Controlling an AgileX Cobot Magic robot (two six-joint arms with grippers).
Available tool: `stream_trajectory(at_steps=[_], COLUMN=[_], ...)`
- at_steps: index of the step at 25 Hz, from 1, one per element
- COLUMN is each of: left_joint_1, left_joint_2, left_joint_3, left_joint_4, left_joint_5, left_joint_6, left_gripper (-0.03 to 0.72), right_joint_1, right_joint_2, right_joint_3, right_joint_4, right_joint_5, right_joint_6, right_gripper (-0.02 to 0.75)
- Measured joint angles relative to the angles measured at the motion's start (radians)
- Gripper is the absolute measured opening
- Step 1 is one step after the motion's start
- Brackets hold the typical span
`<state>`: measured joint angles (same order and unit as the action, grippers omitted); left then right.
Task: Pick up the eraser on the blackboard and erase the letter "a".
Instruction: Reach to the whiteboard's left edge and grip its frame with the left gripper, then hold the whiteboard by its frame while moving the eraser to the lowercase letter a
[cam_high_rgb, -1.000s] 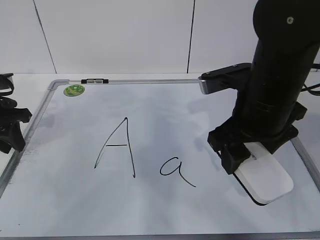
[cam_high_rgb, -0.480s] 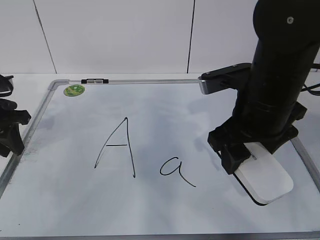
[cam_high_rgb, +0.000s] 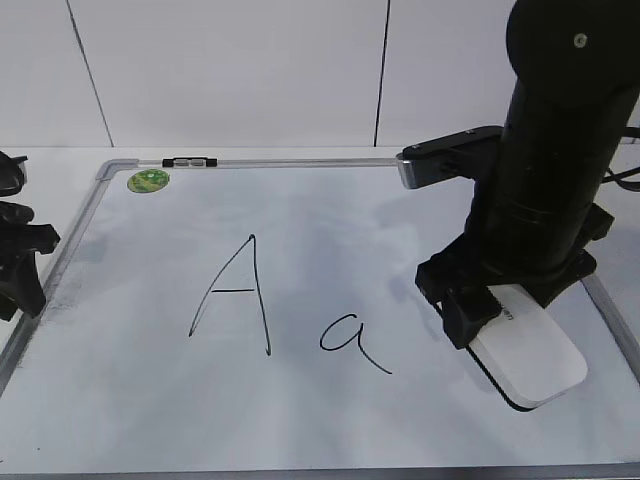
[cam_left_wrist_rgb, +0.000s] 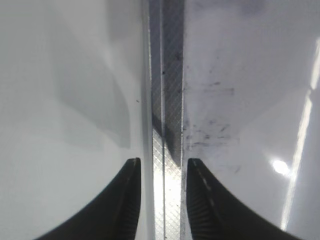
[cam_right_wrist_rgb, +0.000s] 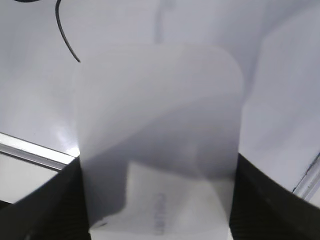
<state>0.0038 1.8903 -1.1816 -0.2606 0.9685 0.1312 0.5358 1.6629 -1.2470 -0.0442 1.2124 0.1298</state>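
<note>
The eraser (cam_high_rgb: 528, 355) is held above the blackboard (cam_high_rgb: 330, 210), to the right of the letter "a" (cam_high_rgb: 352, 341) and apart from it, with bare white board between them. The right tool (cam_high_rgb: 478, 305) straddles the eraser's near end: in the right wrist view its dark fingers (cam_right_wrist_rgb: 47, 202) sit on both long sides of the eraser (cam_right_wrist_rgb: 160, 140), touching it. They are already squeezing it, since the block is held off the board.

The main risk is a weak hold. The tool has only one end of a smooth plastic block, so the far end may droop or the block may twist between the fingers; the felt would then meet the board at an angle and wipe only a thin stripe.

The second risk is overshoot. The capital "A" (cam_high_rgb: 232, 295) stands just left of the letter "a", so a sweep carried too far from the eraser's side would smudge it. The tail of the "a" trails toward the eraser and could be missed by a short pass centred on the loop.

The left tool (cam_left_wrist_rgb: 160, 200) is open, its fingers (cam_left_wrist_rgb: 125, 200) set on either side of the blackboard's left frame rail (cam_left_wrist_rgb: 167, 125), far from the letter "a". If it nudges the rail, the board could shift on the worktop (cam_high_rgb: 60, 160) mid-wipe.
</note>
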Motion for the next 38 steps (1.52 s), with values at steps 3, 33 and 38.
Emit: stream_trajectory(at_steps=[3,33,38], left_joint_1=[0.0,0.0,0.0], left_joint_2=[0.0,0.0,0.0], left_joint_3=[0.0,0.0,0.0], left_joint_4=[0.002,0.009,0.009], left_joint_5=[0.0,-0.013,-0.019], left_joint_6=[0.0,0.0,0.0], left_gripper=[0.235,0.235,0.235], right_joint_1=[0.0,0.0,0.0], right_joint_2=[0.0,0.0,0.0], right_joint_3=[0.0,0.0,0.0], right_joint_4=[0.0,0.0,0.0], right_joint_5=[0.0,0.0,0.0], right_joint_6=[-0.002,-0.003,-0.003], right_gripper=[0.528,0.528,0.528])
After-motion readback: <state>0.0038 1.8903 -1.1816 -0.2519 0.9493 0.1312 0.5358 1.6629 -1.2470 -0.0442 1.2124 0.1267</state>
